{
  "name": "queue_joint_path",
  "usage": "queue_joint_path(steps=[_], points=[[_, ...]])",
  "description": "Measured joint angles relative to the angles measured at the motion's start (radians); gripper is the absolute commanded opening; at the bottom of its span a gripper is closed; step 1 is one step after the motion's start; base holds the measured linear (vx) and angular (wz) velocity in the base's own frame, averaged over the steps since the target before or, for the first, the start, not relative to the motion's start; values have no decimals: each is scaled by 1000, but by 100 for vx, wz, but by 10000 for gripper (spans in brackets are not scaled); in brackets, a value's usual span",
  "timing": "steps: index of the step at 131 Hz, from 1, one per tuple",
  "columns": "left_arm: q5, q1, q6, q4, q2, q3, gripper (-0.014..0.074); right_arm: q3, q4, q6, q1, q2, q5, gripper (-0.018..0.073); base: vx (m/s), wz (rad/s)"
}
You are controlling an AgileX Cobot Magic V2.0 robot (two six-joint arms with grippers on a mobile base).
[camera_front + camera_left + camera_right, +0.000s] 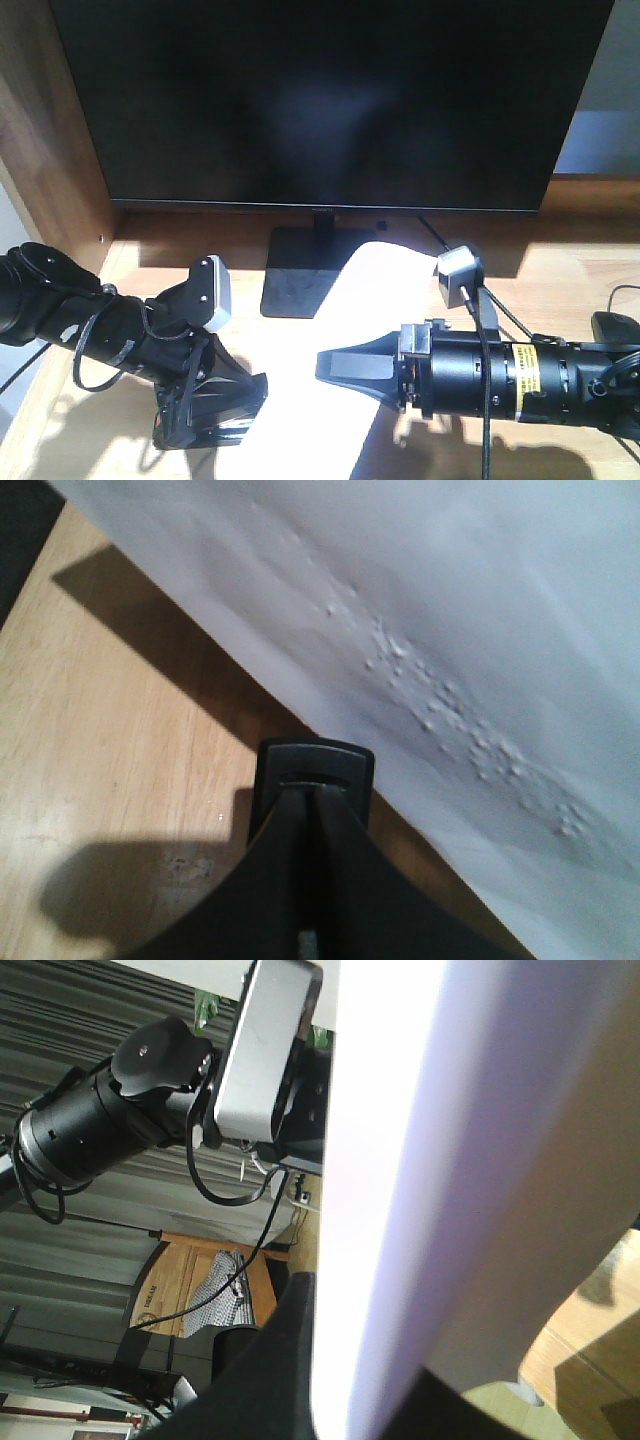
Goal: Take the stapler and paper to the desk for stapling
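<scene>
**A:** Where is the paper?

**B:** The paper [365, 300] runs from the monitor stand [300, 275] down the middle of the front view. Its edge throws a shadow on the bench [560, 280], so I judge it raised there. My right end effector [335, 365] is pinching it. In the right wrist view the sheet passes edge-on between the jaws.

**A:** And your left?

**B:** The left end effector [315, 770] is closed on an object, its tip just beside the sheet's edge at lower centre. I see the black stapler caught in it.

**A:** How would you set the paper down?

**B:** I'd lower it slowly and level so it doesn't buckle or fold under. I'd let go only once it lies flat on the wood, with a corner free for stapling.

**A:** The stapler?

**B:** It's the black thing in my left end effector, seen in the left wrist view. Glare washes out the sheet, and a dark shape at the right edge of the front view is cut off, so I can't name it.
</scene>
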Motion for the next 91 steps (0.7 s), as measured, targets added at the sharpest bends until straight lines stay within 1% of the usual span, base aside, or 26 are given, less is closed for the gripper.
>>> queue_joint_path(steps=[13,30,44,56,76,91], points=[[0,0,0,0,0,0,-6,0,-19,-2,0,0,1,-3,0,0],[0,0,0,0,0,0,-6,0,-116,2,0,0,1,-3,0,0],[0,0,0,0,0,0,-6,0,-210,28,1,0,18,-3,0,0],[0,0,0,0,0,0,-6,0,-290,51,1,0,84,-3,0,0],[0,0,0,0,0,0,-6,0,-391,87,1,0,207,-3,0,0],[0,0,0,0,0,0,-6,0,-463,133,1,0,288,-3,0,0]])
